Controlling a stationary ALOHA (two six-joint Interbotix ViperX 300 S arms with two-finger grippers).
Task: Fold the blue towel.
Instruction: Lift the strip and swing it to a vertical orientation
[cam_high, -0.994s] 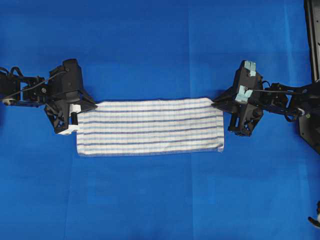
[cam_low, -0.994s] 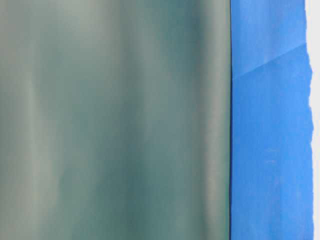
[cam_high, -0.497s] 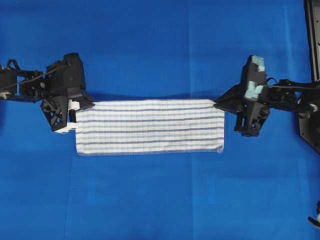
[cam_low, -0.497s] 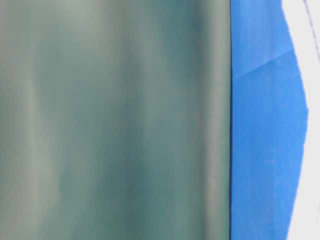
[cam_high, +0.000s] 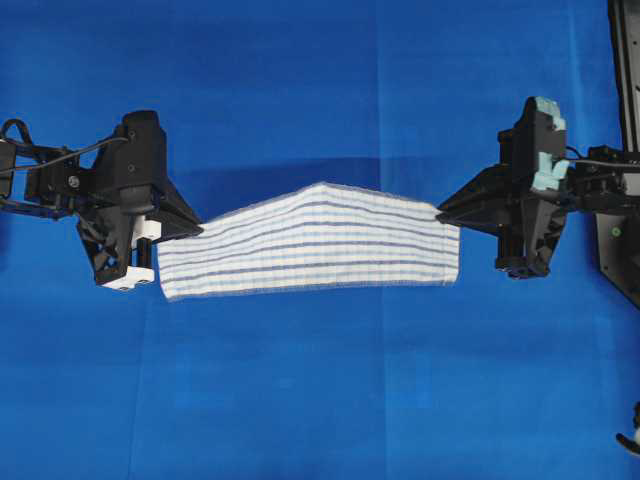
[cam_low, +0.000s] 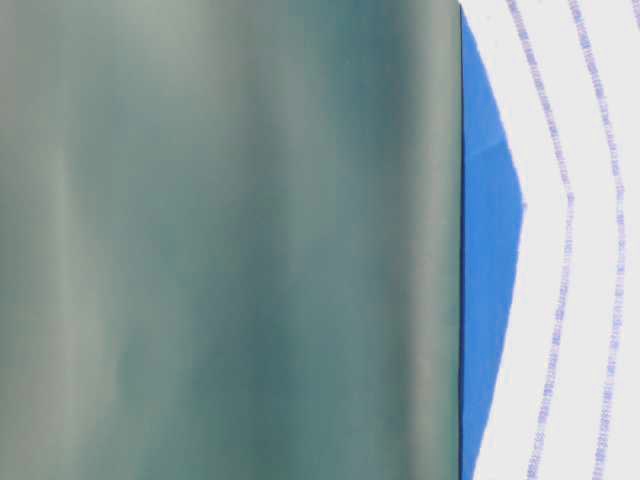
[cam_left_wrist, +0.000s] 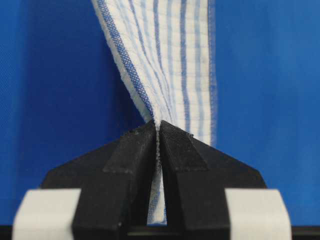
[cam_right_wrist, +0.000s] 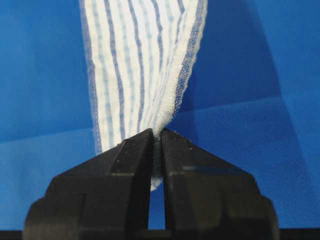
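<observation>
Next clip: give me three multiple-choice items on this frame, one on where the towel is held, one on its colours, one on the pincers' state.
1. Where do the pincers hold the blue towel?
A. At its two short ends
B. Both on one long edge
C. At its middle

2. What colours is the towel?
A. Plain red
B. White with blue stripes
C. Green checks

3. What state are the pincers in?
A. Both open
B. Only one shut
C. Both shut on the towel

Key: 1 B, left pincer and right pincer stand at opposite ends of one long edge; 2 B, stripes show close up; 3 C, cloth is pinched in each.
</observation>
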